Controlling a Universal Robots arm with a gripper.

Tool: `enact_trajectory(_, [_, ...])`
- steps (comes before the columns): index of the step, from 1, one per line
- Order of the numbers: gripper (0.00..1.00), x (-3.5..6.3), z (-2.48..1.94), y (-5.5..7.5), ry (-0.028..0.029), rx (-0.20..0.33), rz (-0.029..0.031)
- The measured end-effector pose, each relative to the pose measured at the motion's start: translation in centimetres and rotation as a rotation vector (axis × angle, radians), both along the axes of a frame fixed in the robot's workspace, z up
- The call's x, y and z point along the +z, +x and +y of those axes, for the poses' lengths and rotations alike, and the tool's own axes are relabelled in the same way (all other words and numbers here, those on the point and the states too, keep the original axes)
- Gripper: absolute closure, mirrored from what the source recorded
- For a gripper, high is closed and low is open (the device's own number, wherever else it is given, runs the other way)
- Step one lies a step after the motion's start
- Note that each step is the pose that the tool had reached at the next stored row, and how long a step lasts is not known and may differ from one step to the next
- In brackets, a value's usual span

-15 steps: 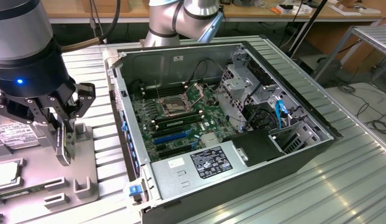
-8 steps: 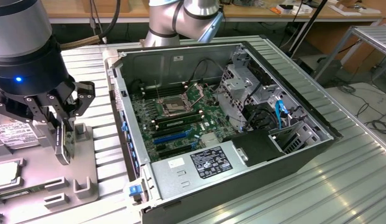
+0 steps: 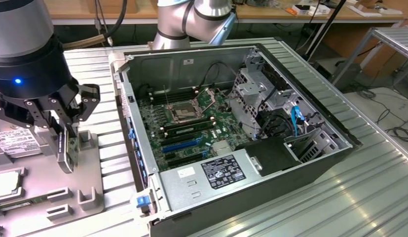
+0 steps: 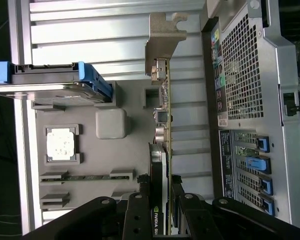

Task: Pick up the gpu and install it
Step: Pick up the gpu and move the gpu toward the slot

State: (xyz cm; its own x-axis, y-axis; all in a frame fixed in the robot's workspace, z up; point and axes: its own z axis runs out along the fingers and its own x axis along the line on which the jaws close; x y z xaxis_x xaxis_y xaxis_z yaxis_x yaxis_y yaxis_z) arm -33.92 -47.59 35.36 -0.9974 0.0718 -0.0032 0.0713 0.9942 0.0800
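The gpu hangs on edge in my gripper, over the grey parts tray at the exterior view's left. In the wrist view the gpu is seen edge-on: a thin green board with a black face. Its silver bracket is at the end away from my gripper. The black fingers are shut on the card from both sides. The open computer case lies to the exterior view's right of the card, and its blue motherboard slots are uncovered.
The tray also holds a hard drive with blue rails, a processor chip and memory sticks. The case's rear panel with blue slot latches stands beside the card. A power supply fills the case's near corner.
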Motion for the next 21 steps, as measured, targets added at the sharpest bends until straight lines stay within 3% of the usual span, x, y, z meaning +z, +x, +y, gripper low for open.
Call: enact_trajectory(21, [0.73, 1.47, 0.0, 0.0, 0.0018, 0.0, 0.0001])
